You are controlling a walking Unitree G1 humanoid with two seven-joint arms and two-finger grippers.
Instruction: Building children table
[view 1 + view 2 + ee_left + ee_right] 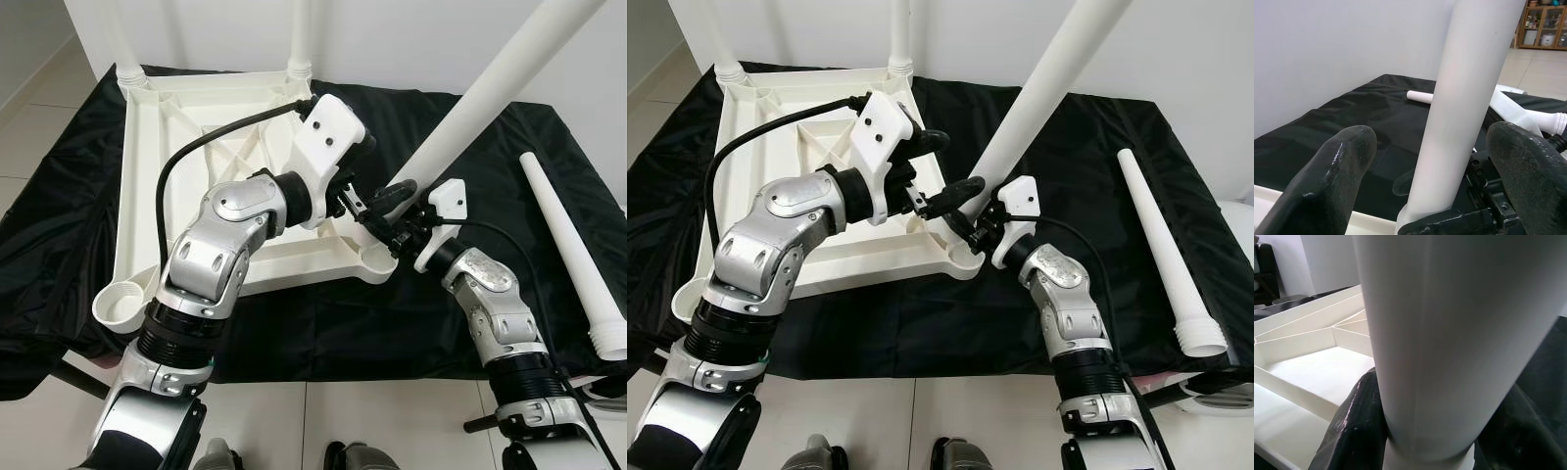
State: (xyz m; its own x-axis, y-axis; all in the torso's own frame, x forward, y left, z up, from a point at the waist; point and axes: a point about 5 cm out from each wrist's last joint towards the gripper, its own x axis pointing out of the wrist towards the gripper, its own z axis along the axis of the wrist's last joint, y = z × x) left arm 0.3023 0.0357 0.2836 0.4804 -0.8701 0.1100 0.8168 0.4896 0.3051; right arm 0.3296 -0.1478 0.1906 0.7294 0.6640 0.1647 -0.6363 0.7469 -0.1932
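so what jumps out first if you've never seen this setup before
A long white table leg slants up from the near right corner of the upturned white tabletop. The right gripper clamps its base while the left gripper stands open around it. A spare leg lies on the black cloth, far right.

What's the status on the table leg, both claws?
Right claw shut on leg at near-right corner socket of upturned tabletop. Left claw open beside leg base. Spare leg lying on black cloth, clear.
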